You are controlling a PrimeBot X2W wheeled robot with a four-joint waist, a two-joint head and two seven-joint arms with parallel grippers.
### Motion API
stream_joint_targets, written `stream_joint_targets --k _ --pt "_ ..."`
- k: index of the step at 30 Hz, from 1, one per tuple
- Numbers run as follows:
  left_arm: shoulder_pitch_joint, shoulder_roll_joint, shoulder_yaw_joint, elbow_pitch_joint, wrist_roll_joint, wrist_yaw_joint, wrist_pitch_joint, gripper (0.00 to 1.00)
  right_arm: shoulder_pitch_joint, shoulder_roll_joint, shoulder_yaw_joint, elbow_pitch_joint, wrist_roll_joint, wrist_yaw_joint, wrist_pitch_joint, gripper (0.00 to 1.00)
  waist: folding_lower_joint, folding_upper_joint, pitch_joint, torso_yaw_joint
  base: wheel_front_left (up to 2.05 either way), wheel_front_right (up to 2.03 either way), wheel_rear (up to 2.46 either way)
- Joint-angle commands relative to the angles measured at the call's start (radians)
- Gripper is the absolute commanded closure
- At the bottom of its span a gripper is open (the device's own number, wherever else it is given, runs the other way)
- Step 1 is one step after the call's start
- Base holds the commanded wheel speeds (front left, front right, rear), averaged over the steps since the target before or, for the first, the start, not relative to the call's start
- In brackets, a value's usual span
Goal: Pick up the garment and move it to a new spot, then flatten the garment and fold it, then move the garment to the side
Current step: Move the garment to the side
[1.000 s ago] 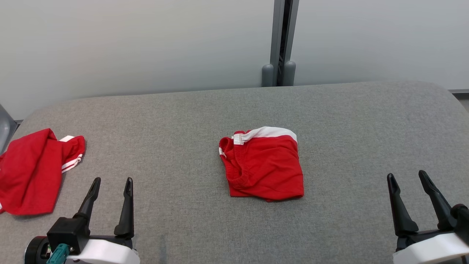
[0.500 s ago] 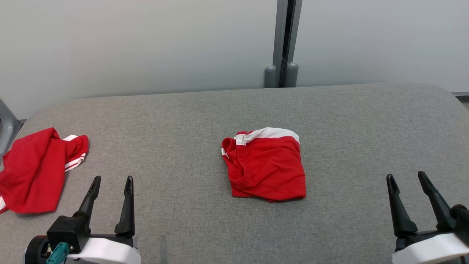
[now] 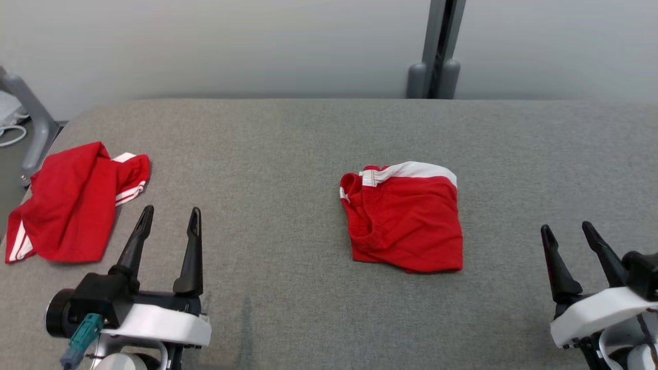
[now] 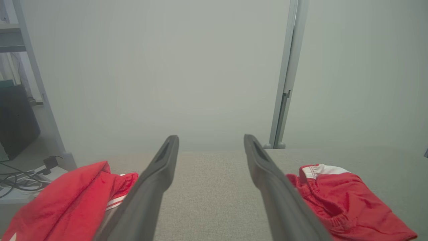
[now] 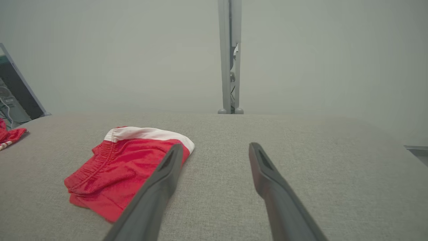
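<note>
A red garment (image 3: 406, 221) with a white band lies folded into a small square at the middle of the grey padded table (image 3: 288, 144). Another red garment (image 3: 72, 203) with white stripes lies crumpled at the table's left edge. My left gripper (image 3: 171, 210) hovers open and empty at the lower left, just right of the crumpled one. In the left wrist view, its fingers (image 4: 157, 177) stand between the crumpled garment (image 4: 70, 204) and the folded one (image 4: 344, 197). My right gripper (image 3: 565, 227) is open and empty at the lower right. Its wrist view has the folded garment (image 5: 123, 167) left of its fingertips.
A grey wall with a vertical post (image 3: 437, 51) runs behind the table. A metal frame leg (image 3: 31, 113) and cables (image 4: 16, 180) stand off the table's left end. Bare table surface stretches between the two garments and to the right.
The head camera has turned left, so the whole scene has slid right and up in view. Neither garment has moved on the table. Both grippers stay open.
</note>
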Motion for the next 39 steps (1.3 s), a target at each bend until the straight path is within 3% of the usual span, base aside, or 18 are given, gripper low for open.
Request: stream_joint_targets --k 1,11,19,21,22,31,39 --pt "-0.033 -0.002 0.0 0.003 0.0 -0.007 -0.012 0.0 -0.036 -0.017 0.016 0.041 0.008 0.0 -0.009 0.0 0.0 -0.0001 0.055 0.049 0.0 0.0 0.0" --pt "-0.156 -0.031 -0.004 0.065 -0.003 -0.041 -0.074 0.0 -0.244 -0.047 0.139 0.388 0.071 0.0 -0.061 0.0 0.0 -0.0001 0.167 0.144 0.0 0.0 0.0" --pt "-0.194 -0.051 -0.002 0.104 0.005 -0.053 -0.094 0.0 -0.348 -0.047 0.228 0.584 0.128 0.0 -0.065 0.0 0.0 -0.0001 0.194 0.159 0.0 0.0 0.0" --pt "-0.197 -0.056 -0.001 0.112 0.008 -0.054 -0.095 0.0 -0.36 -0.044 0.26 0.62 0.152 0.0 -0.041 0.59 0.0 -0.0001 0.196 0.157 0.0 0.0 0.0" --pt "-0.199 -0.058 0.0 0.115 0.01 -0.055 -0.096 0.0 -0.367 -0.046 0.275 0.629 0.162 0.0 -0.038 0.97 0.0 -0.0001 0.195 0.155 0.0 0.0 0.0" --pt "-0.214 -0.061 0.003 0.116 0.023 -0.065 -0.1 0.0 -0.413 -0.085 0.369 0.633 0.205 0.0 -0.049 1.0 0.0 -0.0001 0.203 0.105 0.0 0.0 0.0" --pt "-0.234 -0.042 0.002 0.081 0.038 -0.069 -0.1 0.0 -0.483 -0.137 0.487 0.604 0.215 -0.001 -0.055 1.0 0.0 -0.0001 0.252 -0.043 0.0 0.0 0.0"
